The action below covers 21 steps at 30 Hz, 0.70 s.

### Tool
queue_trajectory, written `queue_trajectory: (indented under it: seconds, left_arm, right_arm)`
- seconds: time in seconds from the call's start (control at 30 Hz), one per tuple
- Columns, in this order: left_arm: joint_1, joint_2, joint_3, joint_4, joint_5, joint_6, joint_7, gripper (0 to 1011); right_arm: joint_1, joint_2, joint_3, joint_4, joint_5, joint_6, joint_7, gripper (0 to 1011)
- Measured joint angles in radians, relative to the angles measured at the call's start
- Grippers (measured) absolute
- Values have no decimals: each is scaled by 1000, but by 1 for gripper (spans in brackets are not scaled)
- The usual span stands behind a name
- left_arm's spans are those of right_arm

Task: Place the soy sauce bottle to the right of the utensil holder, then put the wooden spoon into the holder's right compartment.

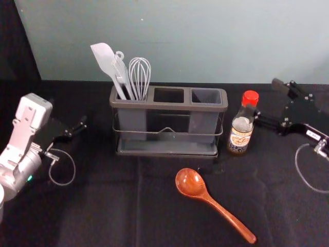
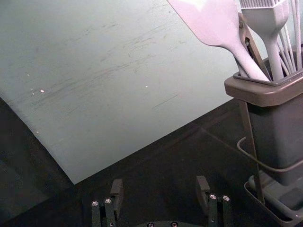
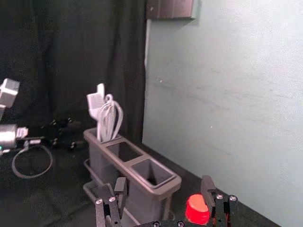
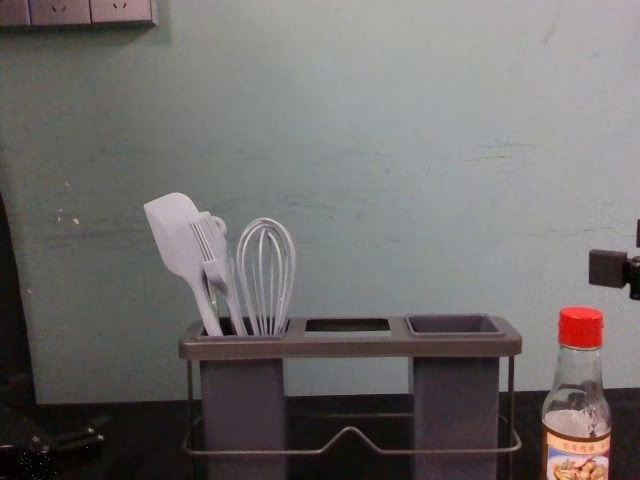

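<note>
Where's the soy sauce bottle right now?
In the head view, the soy sauce bottle stands upright just to the right of the utensil holder, beside the right gripper and farther from the robot than the wooden spoon.

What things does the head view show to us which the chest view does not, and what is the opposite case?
Head view: it adds the wooden spoon, lying in front of the holder, and the holder's bottom tray.
Chest view: it adds a socket panel high on the wall.
Both: the utensil holder, white spatula, whisk, soy sauce bottle, and parts of the left gripper and right gripper.
</note>
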Motion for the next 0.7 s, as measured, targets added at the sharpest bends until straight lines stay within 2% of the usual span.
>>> queue_trajectory:
  seconds: [0.1, 0.2, 0.4, 0.5, 0.53, 0.6, 0.63, 0.7]
  left_arm:
    - [0, 0, 0, 0, 0, 0, 0, 1005]
    - [0, 0, 0, 0, 0, 0, 0, 1005]
    - [0, 0, 0, 0, 0, 0, 0, 1005]
    - [0, 0, 0, 0, 0, 0, 0, 1005]
    - [0, 0, 0, 0, 0, 0, 0, 1005]
    - [0, 0, 0, 0, 0, 0, 0, 1005]
    - [0, 0, 0, 0, 0, 0, 0, 1005]
    - [0, 0, 0, 0, 0, 0, 0, 1005]
  right_arm:
    - [-29, 32, 0, -74, -28, 43, -30, 1002]
    - [-43, 45, -5, -112, -49, 66, -47, 1003]
    - [-43, 76, -46, -192, -88, 165, -59, 1003]
    - [-27, 84, -80, -220, -94, 232, -54, 1003]
    - [-11, 84, -106, -231, -96, 283, -54, 1003]
    - [10, 79, -135, -235, -94, 342, -53, 1003]
    - [34, 67, -165, -234, -89, 401, -54, 1003]
    - [59, 52, -194, -229, -82, 466, -59, 1003]
